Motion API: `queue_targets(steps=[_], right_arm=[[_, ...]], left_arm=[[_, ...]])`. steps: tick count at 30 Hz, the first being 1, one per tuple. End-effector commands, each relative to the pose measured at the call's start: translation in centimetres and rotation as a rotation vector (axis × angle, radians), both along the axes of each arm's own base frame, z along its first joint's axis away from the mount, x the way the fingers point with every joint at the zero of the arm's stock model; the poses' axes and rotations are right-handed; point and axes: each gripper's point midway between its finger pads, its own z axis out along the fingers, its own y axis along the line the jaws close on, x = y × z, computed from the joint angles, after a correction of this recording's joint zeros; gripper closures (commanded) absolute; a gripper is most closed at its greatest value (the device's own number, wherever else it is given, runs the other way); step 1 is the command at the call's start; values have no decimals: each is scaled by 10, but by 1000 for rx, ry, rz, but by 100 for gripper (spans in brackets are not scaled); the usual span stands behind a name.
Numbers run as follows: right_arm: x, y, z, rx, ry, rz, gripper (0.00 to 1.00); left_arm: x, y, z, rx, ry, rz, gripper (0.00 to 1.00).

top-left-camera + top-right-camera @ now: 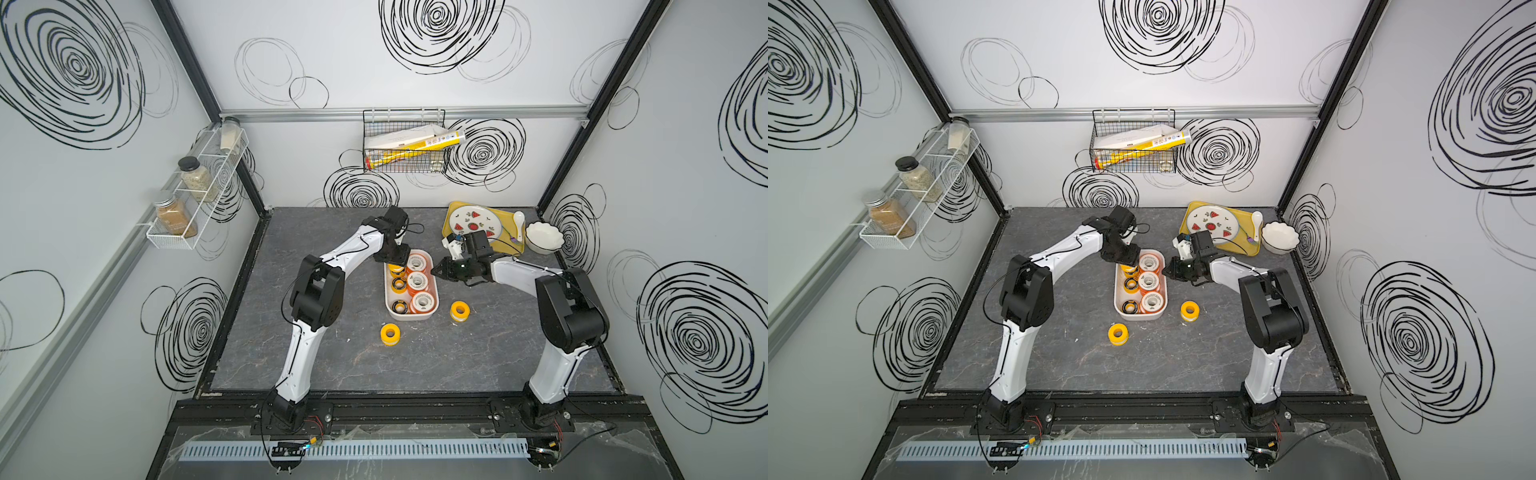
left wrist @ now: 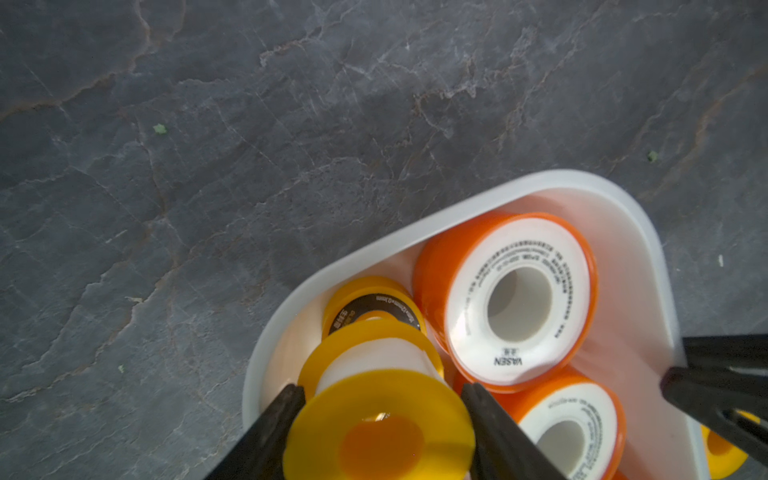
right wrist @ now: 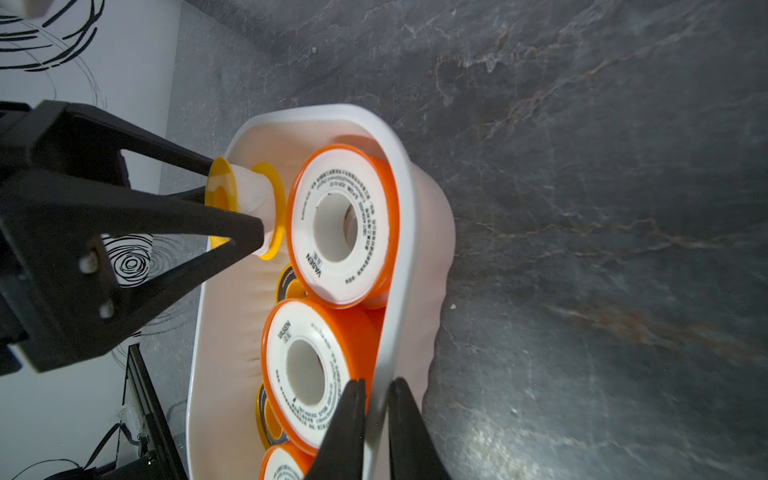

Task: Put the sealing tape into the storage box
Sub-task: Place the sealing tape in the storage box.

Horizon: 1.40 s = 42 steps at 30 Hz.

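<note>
The white storage box (image 1: 409,317) (image 1: 1142,318) sits mid-table, holding three orange, white-faced spools (image 1: 417,282) in one row and yellow, black-faced spools (image 1: 399,284) beside them. My left gripper (image 1: 397,266) (image 2: 382,388) hangs over the box's far-left corner, open around an all-yellow spool of sealing tape (image 2: 380,432) (image 3: 249,191) tilted above a black-faced spool (image 2: 374,305). My right gripper (image 1: 434,272) (image 3: 377,384) is shut on the box's right rim (image 3: 399,232). Two more yellow spools lie on the table, one (image 1: 390,334) in front of the box and one (image 1: 460,310) to its right.
At the back right, a yellow tray (image 1: 450,216) carries a watermelon-patterned plate (image 1: 476,222) and a spoon (image 1: 518,218), with a white scalloped bowl (image 1: 544,237) beside it. A wire basket (image 1: 403,141) hangs on the back wall. A jar rack (image 1: 195,183) is on the left wall.
</note>
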Motion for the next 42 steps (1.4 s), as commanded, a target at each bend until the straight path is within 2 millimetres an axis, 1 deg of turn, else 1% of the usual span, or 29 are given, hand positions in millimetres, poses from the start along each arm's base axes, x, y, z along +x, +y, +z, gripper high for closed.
queue_targets(steps=[1,16,25,30,33,37,40,42], right_arm=[[-10,3,-13,-12,46,34,82],[-12,3,-16,-15,53,34,82],[-12,3,-16,-18,52,33,82],[-10,2,-11,-18,41,26,82],[-9,2,-8,-18,34,22,82],[-9,2,-5,-19,29,23,82],[-9,1,-3,-24,25,21,82],[-9,0,-4,-29,28,21,82]], left_arm=[[6,-2,-7,-14,-1,9,35],[7,2,-10,-2,-1,16,33],[7,3,-4,-8,-17,18,28],[8,4,1,-12,-24,23,29],[8,6,6,-13,-32,23,30],[4,7,15,-14,-43,12,36],[-4,9,18,-20,-39,-7,44],[-10,11,14,-13,-25,-13,53]])
